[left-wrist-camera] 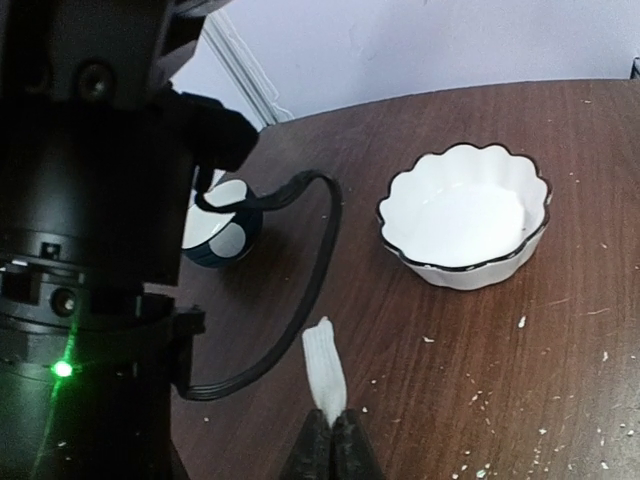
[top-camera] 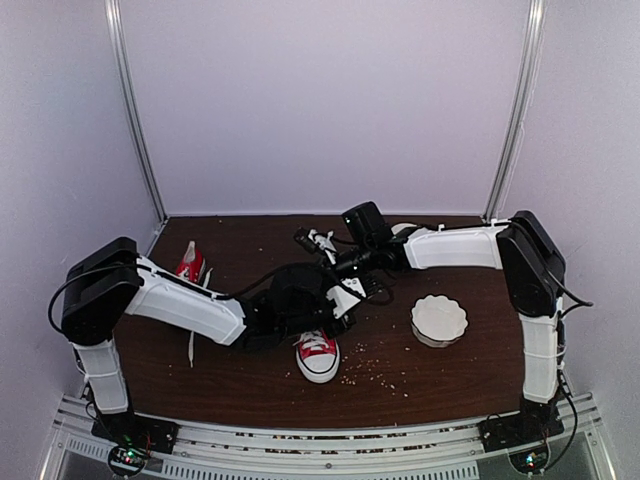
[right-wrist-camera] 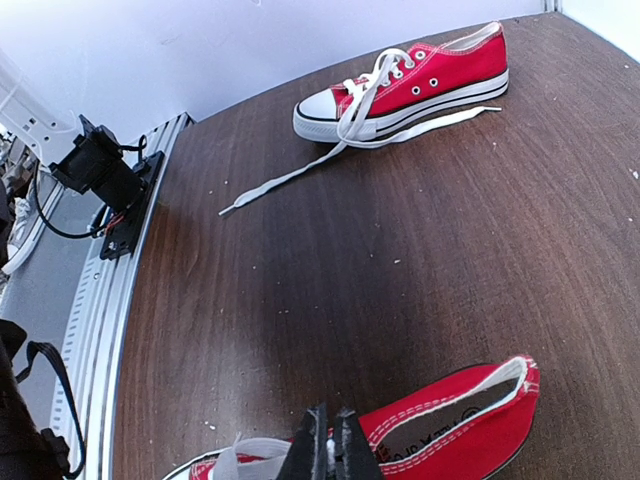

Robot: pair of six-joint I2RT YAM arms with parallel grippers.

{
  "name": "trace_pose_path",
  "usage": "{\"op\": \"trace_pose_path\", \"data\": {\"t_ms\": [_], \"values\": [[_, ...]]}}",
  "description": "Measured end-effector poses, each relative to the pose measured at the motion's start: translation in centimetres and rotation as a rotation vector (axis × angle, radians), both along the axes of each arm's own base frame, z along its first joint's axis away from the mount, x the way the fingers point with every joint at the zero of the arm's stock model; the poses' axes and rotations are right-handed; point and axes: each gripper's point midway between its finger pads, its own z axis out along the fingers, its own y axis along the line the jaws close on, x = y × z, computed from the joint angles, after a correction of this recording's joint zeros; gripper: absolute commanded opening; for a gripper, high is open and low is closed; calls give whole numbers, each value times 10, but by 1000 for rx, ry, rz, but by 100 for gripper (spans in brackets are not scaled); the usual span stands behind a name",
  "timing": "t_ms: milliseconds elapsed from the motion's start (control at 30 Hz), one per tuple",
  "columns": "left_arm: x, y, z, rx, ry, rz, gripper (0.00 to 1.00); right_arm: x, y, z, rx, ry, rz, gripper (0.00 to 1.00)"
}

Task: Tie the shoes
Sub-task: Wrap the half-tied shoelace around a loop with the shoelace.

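Note:
Two red shoes with white toe caps are on the brown table. One shoe (top-camera: 317,355) (right-wrist-camera: 455,430) sits front centre, under both grippers. The other shoe (top-camera: 190,263) (right-wrist-camera: 410,78) lies far left, its white laces (right-wrist-camera: 290,178) loose across the wood. My left gripper (left-wrist-camera: 332,422) is shut on the flat end of a white lace (left-wrist-camera: 325,368), which sticks up beyond the fingertips. My right gripper (right-wrist-camera: 331,428) is shut just above the near shoe's tongue, with a sliver of white lace pinched between its jaws. The two wrists meet above the table's middle.
A white scalloped bowl (top-camera: 439,319) (left-wrist-camera: 465,215) stands to the right of the near shoe. A black cable (left-wrist-camera: 310,290) loops off the right arm close to my left gripper. Pale crumbs (top-camera: 375,372) dot the wood. The metal rail (right-wrist-camera: 105,300) runs along the front edge.

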Motion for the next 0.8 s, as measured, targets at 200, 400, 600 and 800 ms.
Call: {"op": "trace_pose_path", "data": {"t_ms": [200, 400, 600, 800], "values": [[-9, -10, -14, 53, 55, -68, 38, 2, -2, -2, -5, 0, -3, 0], [-27, -18, -26, 99, 116, -170, 54, 3, -3, -2, -6, -9, 3, 0], [-42, -17, -18, 94, 146, -239, 54, -1, -3, -4, -13, -2, 11, 0], [-59, 29, 30, -39, 150, -227, 42, -3, -1, -4, -12, 0, 14, 0]]}}
